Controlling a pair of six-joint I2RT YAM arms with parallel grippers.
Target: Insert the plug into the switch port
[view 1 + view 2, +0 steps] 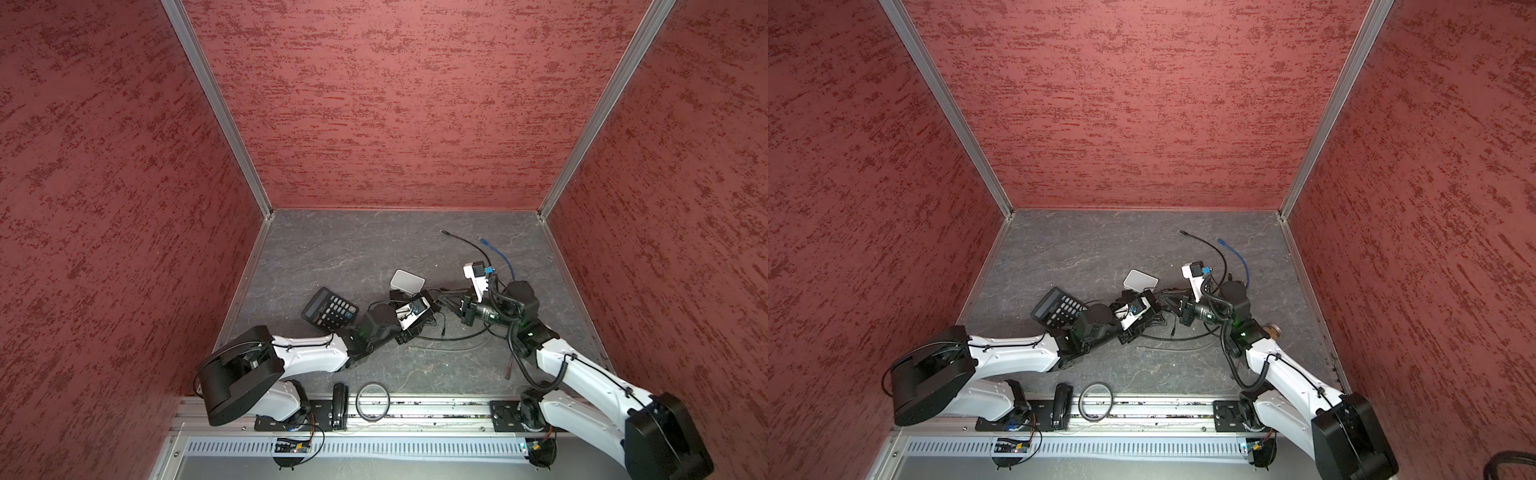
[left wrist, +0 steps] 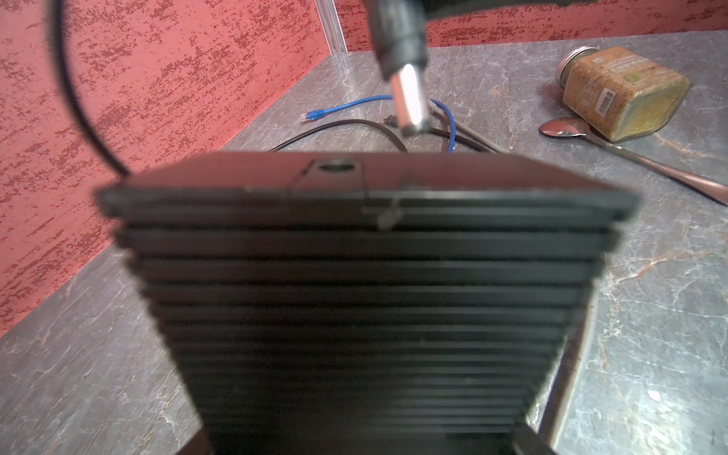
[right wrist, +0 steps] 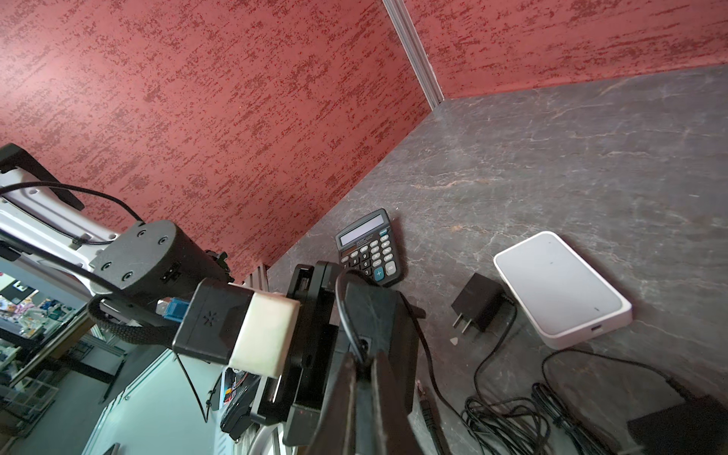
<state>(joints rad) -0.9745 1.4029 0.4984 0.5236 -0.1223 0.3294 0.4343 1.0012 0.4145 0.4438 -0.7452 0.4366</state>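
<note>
Insertion not yet made. Seen from the left wrist, plug [image 2: 407, 102] hanging just above and a little beyond the round port [image 2: 335, 166] in the upper face of the black ribbed switch [image 2: 366, 275], silver tip bare and slanted, apart from the opening and not lined up with it. Done, by the look of it: both pick-ups. Right fingers [image 3: 388, 398] pressed together on the plug's black body, cable looping out from between them. Left fingers [image 3: 311, 315] spread wide yet clamped on the switch's sides, offering the port toward the plug. Left to do, as a judgement: square the tip to the port, bring it across over the hole, push in until seated, then let go. Cannot tell whether the switch rests on the bench [image 2: 650, 315] or hangs clear of it. One container only: square glass jar [image 2: 622, 94] lying on its side, metal lid on, packed with a brownish-green granular seasoning; spoon [image 2: 563, 128] with its bowl just beside the jar's lower edge. Elsewhere nothing that holds anything: calculator [image 3: 368, 246], flat white box [image 3: 559, 287], black wall adapter [image 3: 476, 303], loose blue cable [image 2: 354, 104].
</note>
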